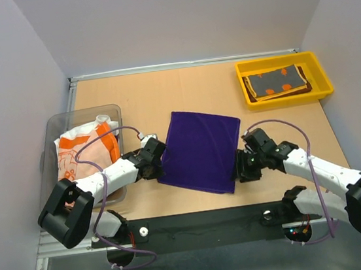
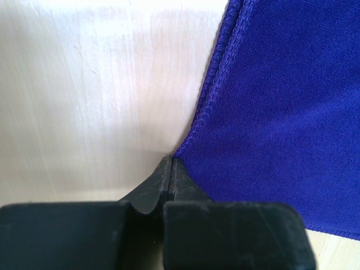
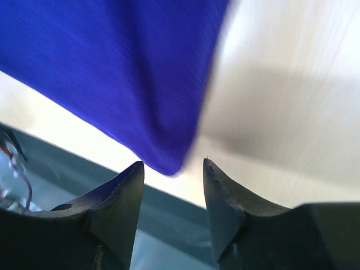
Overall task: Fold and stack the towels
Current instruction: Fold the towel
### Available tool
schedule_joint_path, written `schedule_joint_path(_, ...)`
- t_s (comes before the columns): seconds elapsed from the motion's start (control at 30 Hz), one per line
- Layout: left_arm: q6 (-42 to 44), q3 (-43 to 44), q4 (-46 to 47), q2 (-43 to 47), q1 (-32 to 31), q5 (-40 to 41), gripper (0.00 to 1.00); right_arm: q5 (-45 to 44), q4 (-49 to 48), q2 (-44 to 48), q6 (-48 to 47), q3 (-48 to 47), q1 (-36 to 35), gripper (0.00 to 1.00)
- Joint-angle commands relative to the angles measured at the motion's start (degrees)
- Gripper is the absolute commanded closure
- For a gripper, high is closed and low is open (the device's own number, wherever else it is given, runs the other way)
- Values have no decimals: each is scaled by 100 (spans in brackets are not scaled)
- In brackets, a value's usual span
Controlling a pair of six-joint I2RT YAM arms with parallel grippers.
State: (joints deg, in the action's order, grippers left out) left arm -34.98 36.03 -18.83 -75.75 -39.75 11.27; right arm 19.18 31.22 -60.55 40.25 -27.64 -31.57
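A deep purple towel (image 1: 201, 151) lies spread flat in the middle of the table. My left gripper (image 1: 157, 159) is at its left edge. In the left wrist view the jaws (image 2: 170, 161) are shut, with the towel's hemmed edge (image 2: 281, 112) drawn in to their tips. My right gripper (image 1: 242, 168) is at the towel's near right corner. Its fingers (image 3: 173, 164) are open, and the blurred purple corner (image 3: 112, 67) hangs just beyond the gap. Folded towels (image 1: 276, 82), a grey one with orange patches on a dark brown one, lie in the yellow tray (image 1: 318, 72). An orange-and-white patterned cloth (image 1: 87, 150) sits in the clear bin (image 1: 53, 127).
The yellow tray stands at the back right corner and the clear bin at the left edge, close to my left arm. The table's near edge and a black rail (image 1: 198, 228) lie just behind both grippers. Grey walls enclose the table on three sides.
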Motion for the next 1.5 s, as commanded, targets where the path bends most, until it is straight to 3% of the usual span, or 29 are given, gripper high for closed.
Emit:
schedule_joint_path(0.0,70,106,-244,25,-15,209,100,-1395,182,-112,-595,-1074,2,47)
schedule_joint_path(0.1,97,106,-261,25,-15,209,100,-1855,183,-473,-983,-1471,282,47)
schedule_joint_path(0.23,176,158,-297,51,-15,209,100,-2234,-80,-992,-1423,-1982,1158,46)
schedule_joint_path(0.33,220,185,-314,25,-7,227,100,-1954,-651,-1414,-1651,-2096,1924,47)
schedule_joint_path(0.5,272,220,-332,-1,-15,218,100,-1786,-1320,-2319,-1959,-2518,2242,48)
schedule_joint_path(0.57,290,229,-314,-36,-7,192,100,-1673,-1591,-2670,-2029,-2632,2348,55)
schedule_joint_path(1.03,352,203,-235,-133,-7,165,100,-1075,-2989,-3674,-2478,-2651,2507,57)
schedule_joint_path(1.47,361,203,-235,-248,-7,192,100,-899,-3421,-4017,-2513,-2527,2559,62)
